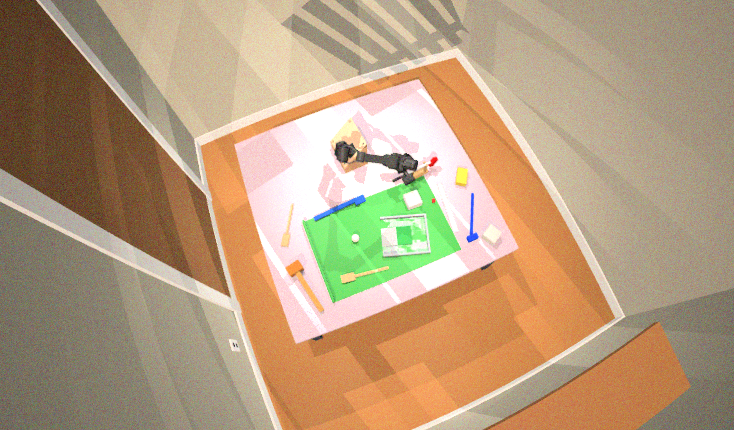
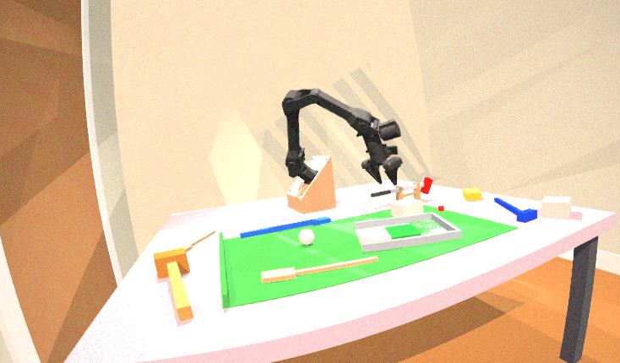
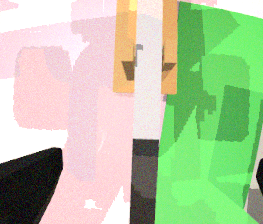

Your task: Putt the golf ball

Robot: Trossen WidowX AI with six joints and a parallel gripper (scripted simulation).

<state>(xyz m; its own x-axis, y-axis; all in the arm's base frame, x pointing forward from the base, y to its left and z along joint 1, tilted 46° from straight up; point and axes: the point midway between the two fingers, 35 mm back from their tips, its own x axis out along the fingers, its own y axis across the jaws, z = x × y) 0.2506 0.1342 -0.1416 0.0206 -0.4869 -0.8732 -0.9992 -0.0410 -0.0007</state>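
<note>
The red putter [image 1: 433,160] [image 2: 426,185] [image 3: 147,115] rests on a wooden rack [image 2: 399,193] [image 3: 124,45], with its red head at the far right and its dark grip toward the arm. My gripper [image 1: 407,174] [image 2: 388,182] [image 3: 162,164] is open and empty above the putter. In the wrist view the shaft and grip run between the spread fingers. The white golf ball [image 1: 354,238] [image 2: 306,236] sits on the green mat [image 1: 327,251] [image 2: 249,252]. The raised green [image 1: 404,235] [image 2: 403,231] lies inside grey walls, with the pale ramp [image 1: 389,236] [image 2: 373,232] on its ball side.
A white block [image 1: 412,199] [image 2: 406,208] stands near the rack. A blue club [image 1: 337,208] [image 2: 285,226] lies at the mat's back edge, a wooden one [image 1: 348,277] [image 2: 278,274] on its front. An orange mallet [image 1: 295,268] [image 2: 171,262] is left; a blue mallet [image 1: 472,236] [image 2: 526,215] and yellow block [image 1: 461,176] [image 2: 471,194] are right.
</note>
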